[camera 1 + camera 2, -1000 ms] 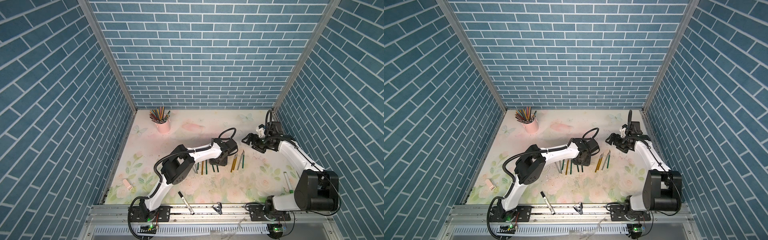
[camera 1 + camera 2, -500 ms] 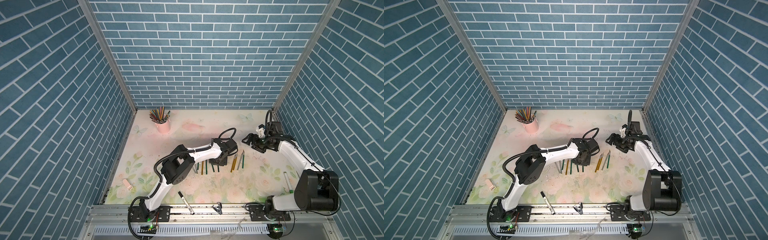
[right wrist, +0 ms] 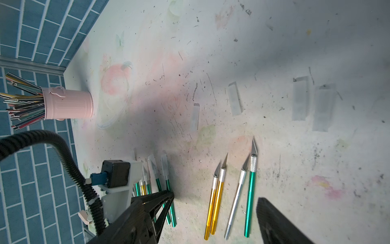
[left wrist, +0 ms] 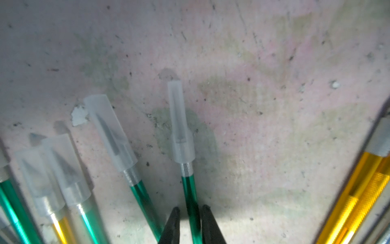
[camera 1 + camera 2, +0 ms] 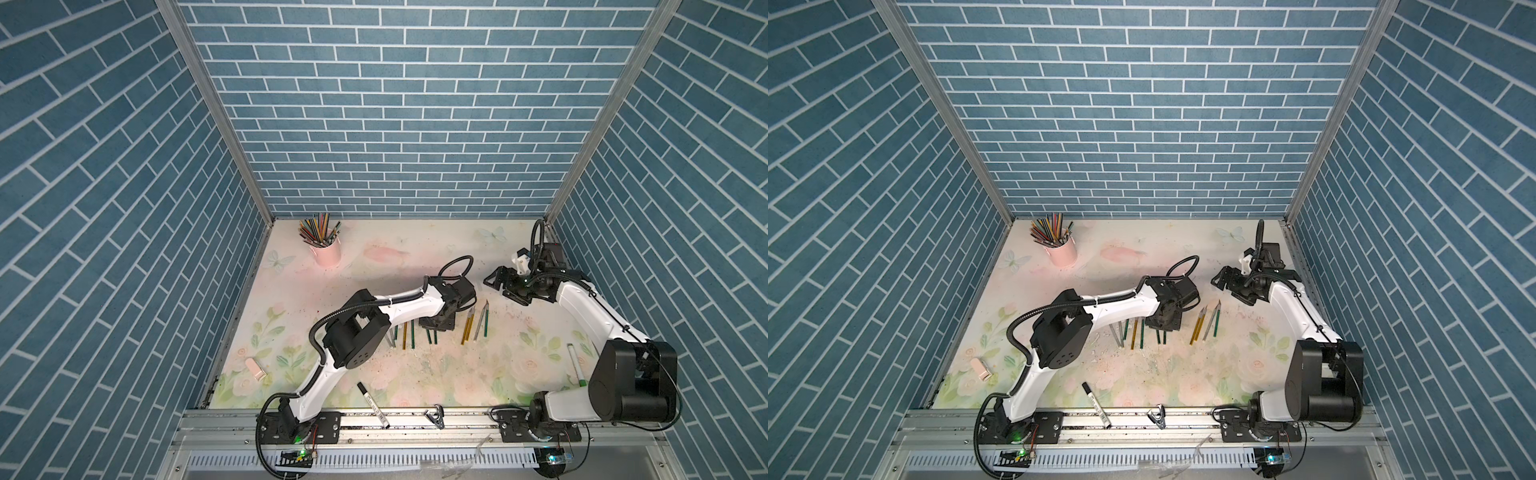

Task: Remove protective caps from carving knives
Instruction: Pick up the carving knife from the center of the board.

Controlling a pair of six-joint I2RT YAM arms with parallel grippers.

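the green carving knife (image 4: 187,186) sits in the row near the middle of the floral table (image 4: 274,63), its blade inside a translucent protective cap (image 4: 179,126) seated down to the knurled collar. the blade is only a dim grey shape through the plastic. the left gripper (image 4: 191,209) has its black fingertips (image 4: 174,213) drawn narrow on either side of the green handle and appears to pinch it, though the contact lies at the blurred frame edge and the rest of the handle is cut off. beside it the other capped knives (image 4: 141,196) fan out, green and gold, soft in focus and partly out of frame. in both top views the left arm covers their caps, so only the handle ends poke out below the wrist. just to one side, apart from the row, four bare knives (image 3: 236,200) lie side by side: two gold, one silver, one green, points toward the back wall. beyond those, several loose caps (image 3: 234,98) lie flat on the table, pale and hard to pick out against it. the right gripper (image 3: 215,196) is held behind the bare knives with jaws spread wide and nothing between them, and only parts of its fingers show in its wrist view. a pink cup (image 5: 328,253) of coloured pencils (image 5: 318,228) stands by the back left corner. a marker pen (image 5: 372,405) at the front edge carries dark print on its barrel, too small to read.
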